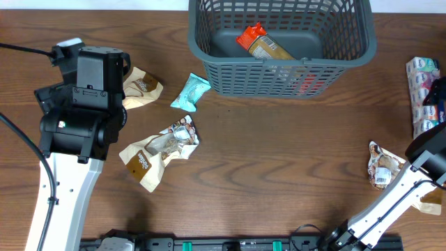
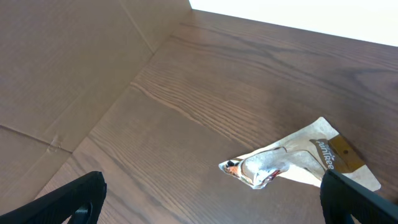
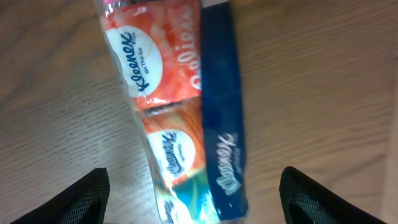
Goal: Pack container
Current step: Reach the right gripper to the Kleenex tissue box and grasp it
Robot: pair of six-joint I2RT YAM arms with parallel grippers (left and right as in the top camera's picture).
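right claw (image 3: 194,193) camera alone reads kleenex on tissue pack (image 3: 168,99)

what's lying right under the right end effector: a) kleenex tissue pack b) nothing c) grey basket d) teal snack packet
a, the right wrist view shows the kleenex tissue pack lying on the wooden table beneath the open right end effector.

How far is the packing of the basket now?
Done: one orange-capped packet lies in the basket. In hand: nothing; both grippers' fingers are open, the right gripper above the tissue pack, the left gripper beside a tan packet. Left: that tissue pack, the teal packet and several other packets on the table.
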